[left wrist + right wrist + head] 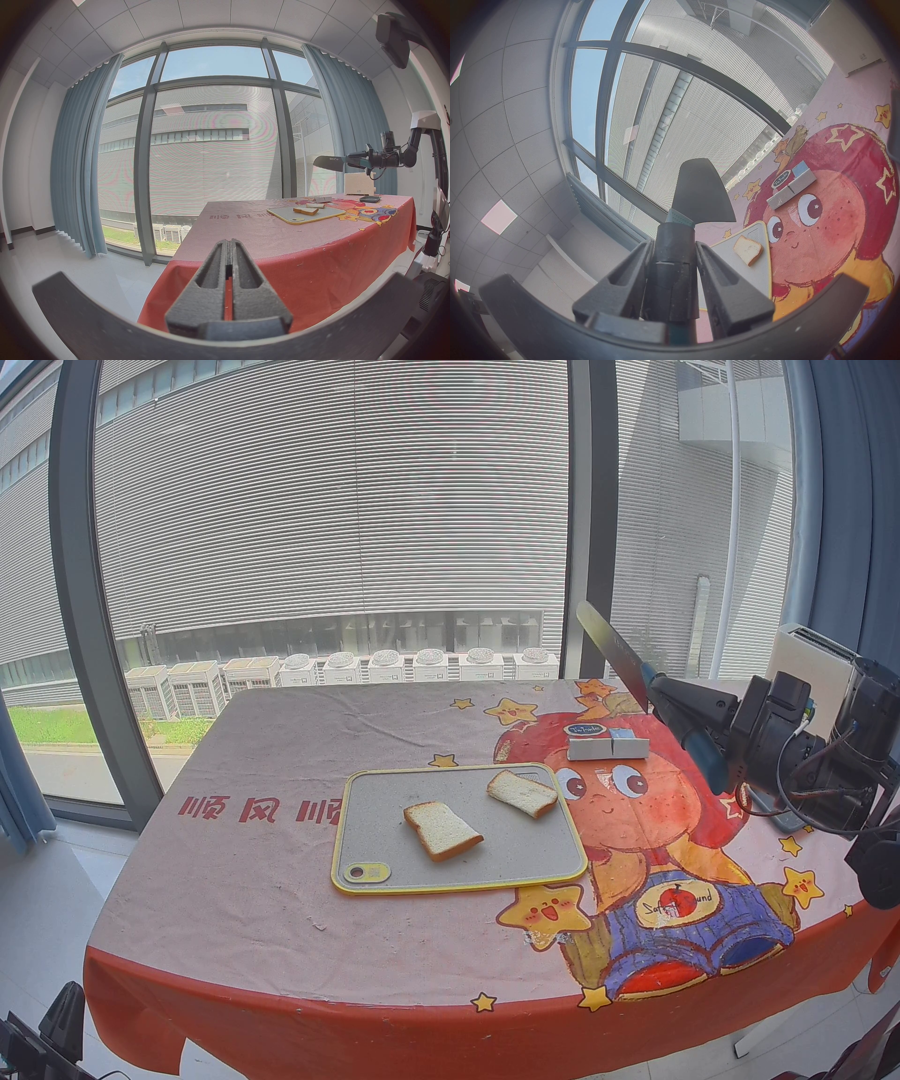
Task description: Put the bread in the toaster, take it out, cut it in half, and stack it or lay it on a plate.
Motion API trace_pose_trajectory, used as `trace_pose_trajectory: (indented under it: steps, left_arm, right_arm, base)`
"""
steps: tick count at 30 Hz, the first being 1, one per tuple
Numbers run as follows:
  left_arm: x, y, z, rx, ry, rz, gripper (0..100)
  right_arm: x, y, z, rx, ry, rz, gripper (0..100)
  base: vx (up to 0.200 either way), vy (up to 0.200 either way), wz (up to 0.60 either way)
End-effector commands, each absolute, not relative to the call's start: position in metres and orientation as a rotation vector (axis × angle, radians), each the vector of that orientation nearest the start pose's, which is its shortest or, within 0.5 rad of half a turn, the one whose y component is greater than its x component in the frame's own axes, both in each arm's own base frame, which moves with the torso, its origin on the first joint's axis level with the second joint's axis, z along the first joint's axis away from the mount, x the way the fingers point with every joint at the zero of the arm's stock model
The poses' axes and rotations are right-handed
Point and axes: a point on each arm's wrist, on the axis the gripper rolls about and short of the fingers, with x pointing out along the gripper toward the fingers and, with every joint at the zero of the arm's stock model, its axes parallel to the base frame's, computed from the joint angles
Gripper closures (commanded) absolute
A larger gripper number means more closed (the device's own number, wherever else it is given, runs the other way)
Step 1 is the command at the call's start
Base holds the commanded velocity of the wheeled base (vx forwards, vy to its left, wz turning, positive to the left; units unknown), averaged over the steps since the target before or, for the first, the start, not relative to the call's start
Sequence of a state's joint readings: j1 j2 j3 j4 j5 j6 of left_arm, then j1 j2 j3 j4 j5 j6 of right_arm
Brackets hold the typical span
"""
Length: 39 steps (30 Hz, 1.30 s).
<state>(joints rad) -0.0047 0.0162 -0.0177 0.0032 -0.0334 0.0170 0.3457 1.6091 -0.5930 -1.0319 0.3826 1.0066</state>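
On the board point(450, 871), at the middle of the table point(253, 894), the bread is seen in two halves, laid flat and apart from each other. The near half point(442, 829) is placed close to the centre of the board. The far half point(522, 793) is placed at about 2 o'clock from it, near the far right corner of the board. Past the board, at 1 o'clock, a small gray block point(607, 746) is set on the table. At 2 o'clock, by the far right edge, the toaster point(814, 662) is stood. The knife point(614, 646) is grasped by its handle in the right gripper point(698, 726), whose fingers are clenched on both sides of it. It is held in the air at 3 o'clock from the board, well above the table, with the blade pointed up and toward 11 o'clock. The left gripper point(228, 276) is found well apart from the table, at about 8 o'clock from the board. Its fingers are pressed together and nothing is held between them.
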Motion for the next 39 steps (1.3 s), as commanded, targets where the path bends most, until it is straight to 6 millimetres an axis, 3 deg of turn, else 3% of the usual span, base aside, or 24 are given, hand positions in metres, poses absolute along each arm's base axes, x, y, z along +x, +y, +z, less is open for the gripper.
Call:
trace_pose_trajectory:
  steps: [1,16,27,33,39]
  left_arm:
    - [-0.023,-0.001,0.076,0.017,0.001,-0.04,100]
    - [-0.023,-0.001,0.076,0.017,0.001,-0.038,100]
    - [-0.023,-0.001,0.076,0.017,0.001,-0.038,100]
    - [-0.023,-0.001,0.076,0.017,0.001,-0.038,100]
    - [-0.023,-0.001,0.076,0.017,0.001,-0.038,100]
  right_arm:
    - [0.251,0.094,0.192,0.961,0.346,0.662,100]
    - [0.256,0.085,0.193,0.966,0.321,0.633,100]
    - [0.267,0.083,0.18,0.971,0.359,0.594,100]
    - [0.276,0.085,0.174,1.082,0.416,0.572,100]
    - [0.286,0.07,0.168,1.146,0.466,0.57,100]
  base:
    - [0.0,0.0,0.0]
    - [0.0,0.0,0.0]
    - [0.0,0.0,0.0]
    - [0.0,0.0,0.0]
    - [0.0,0.0,0.0]
